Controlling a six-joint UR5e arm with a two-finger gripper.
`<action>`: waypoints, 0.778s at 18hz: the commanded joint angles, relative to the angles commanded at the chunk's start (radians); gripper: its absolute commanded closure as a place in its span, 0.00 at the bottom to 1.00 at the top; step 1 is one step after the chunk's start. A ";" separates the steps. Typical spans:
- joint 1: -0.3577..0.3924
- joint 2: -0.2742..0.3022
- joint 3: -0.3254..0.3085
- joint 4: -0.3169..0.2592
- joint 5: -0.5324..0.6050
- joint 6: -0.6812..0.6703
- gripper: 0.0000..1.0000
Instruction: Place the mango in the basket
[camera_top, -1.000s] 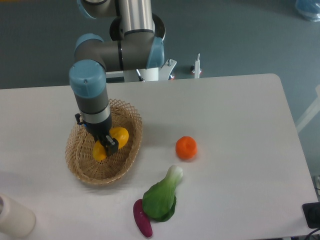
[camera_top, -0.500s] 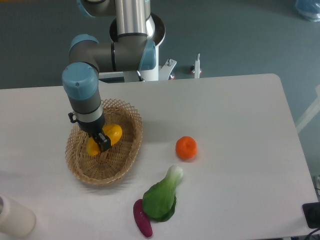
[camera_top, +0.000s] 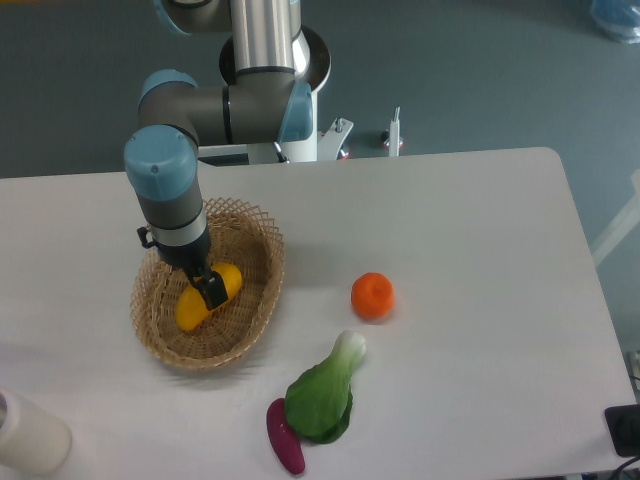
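The yellow-orange mango (camera_top: 198, 304) lies tilted inside the tan wicker basket (camera_top: 262, 242) at the left of the table, resting on the basket's floor. My gripper (camera_top: 209, 288) points down into the basket directly over the mango. One dark finger (camera_top: 213, 291) crosses the middle of the fruit. The jaws look open, because the mango sits lower than the fingers and rests on the weave. The arm's wrist hides the far part of the basket's inside.
A round orange (camera_top: 372, 296) sits right of the basket. A green leafy vegetable (camera_top: 324, 395) and a purple eggplant (camera_top: 284, 436) lie toward the front. A white cylinder (camera_top: 28, 434) stands at the front left corner. The robot base is behind the table.
A second ago the arm shifted left and back over the basket with the mango. In the last half second the arm moved slightly while the mango dropped onto the basket floor.
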 joint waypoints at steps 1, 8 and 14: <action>0.021 0.002 0.012 0.000 0.003 0.000 0.00; 0.204 0.009 0.054 0.005 0.015 0.024 0.00; 0.371 -0.008 0.075 -0.008 0.015 0.264 0.00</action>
